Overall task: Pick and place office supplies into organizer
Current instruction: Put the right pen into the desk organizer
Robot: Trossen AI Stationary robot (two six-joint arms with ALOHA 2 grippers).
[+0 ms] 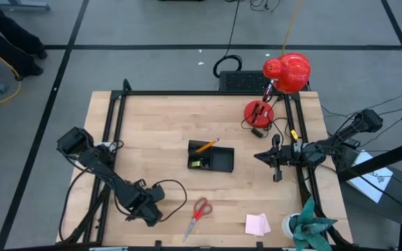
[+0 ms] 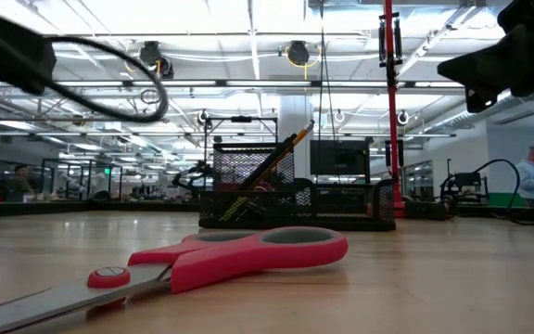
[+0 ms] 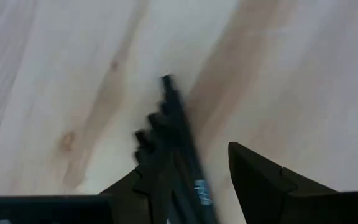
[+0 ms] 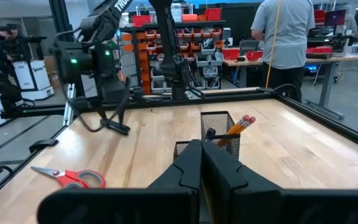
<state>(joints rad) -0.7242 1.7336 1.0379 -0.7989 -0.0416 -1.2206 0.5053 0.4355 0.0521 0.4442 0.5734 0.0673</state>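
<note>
Midway through a tidy-up at the wooden table (image 1: 159, 125), the black mesh organizer (image 1: 211, 157) sits near the centre with orange pencils (image 1: 206, 146) already standing tilted in its taller cup and a small yellow piece (image 1: 198, 164) lying in a low compartment. By these pictures the job looks partly done: the red-handled scissors (image 1: 199, 211) lie on the bare wood toward the front edge, and the pink sticky-note pad (image 1: 257, 224) rests further along that edge beside a white plant pot, both outside the tray. The left gripper (image 1: 147, 213) is down at the front left of the table, near the scissors; its wrist camera shows its fingers (image 3: 272, 180) spread, with several thin black pens (image 3: 182, 149) lying between them close against one finger, and whether they are pinched or merely lying there cannot be told. The right gripper (image 4: 202, 163) waits at the table's right side, pressed together and carrying nothing, pointed at the organizer. The overhead view alone gives the full layout, including the red desk lamp (image 1: 285, 72) at the far right corner and the pad. The low view shows the scissors close up and the pencils leaning in the mesh cup, which the overhead picture flattens. Only the left wrist camera reveals the pens. The right wrist camera shows a person standing beyond the table.
</note>
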